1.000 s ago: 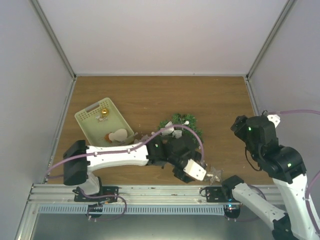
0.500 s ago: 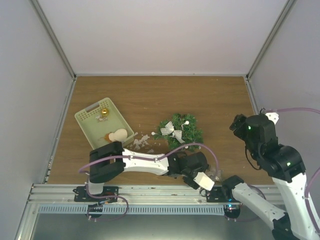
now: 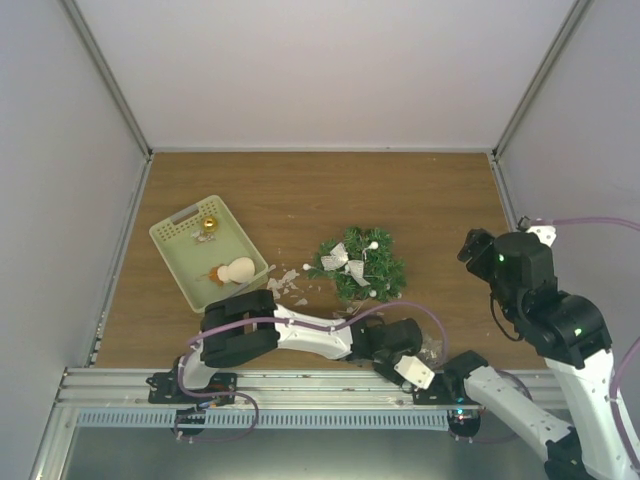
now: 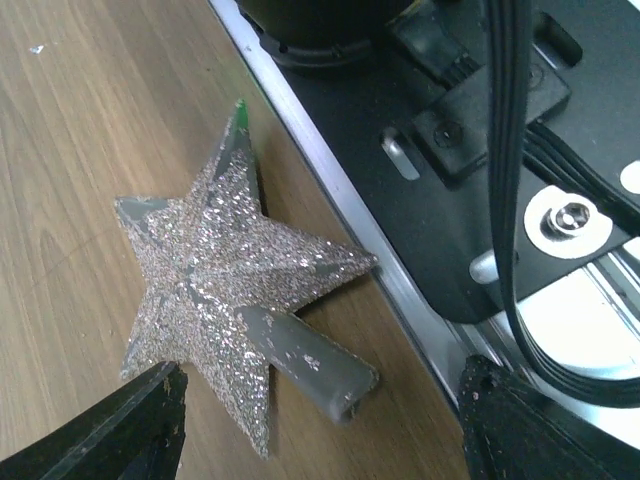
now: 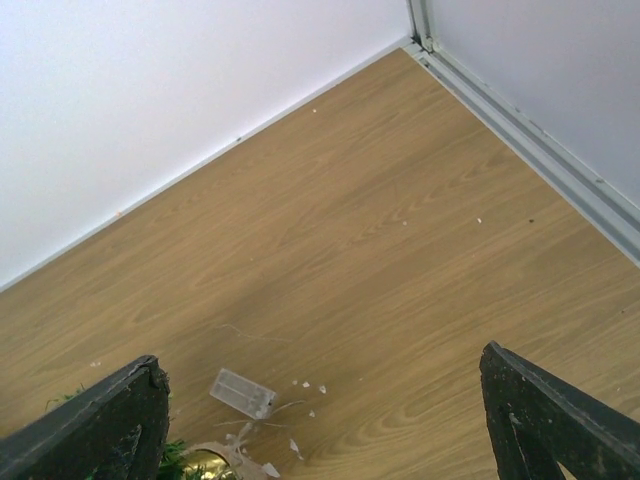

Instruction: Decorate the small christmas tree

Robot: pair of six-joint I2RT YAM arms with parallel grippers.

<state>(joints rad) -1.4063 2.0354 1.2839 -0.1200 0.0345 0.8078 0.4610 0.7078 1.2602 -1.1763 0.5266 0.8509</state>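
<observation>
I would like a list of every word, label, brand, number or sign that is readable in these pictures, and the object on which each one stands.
None: no view shows text that can be read.
The silver glitter star, the pale green tray and the small christmas tree carry no writing.
The small white rectangular piece on the table is too small for any marking to be seen.
</observation>
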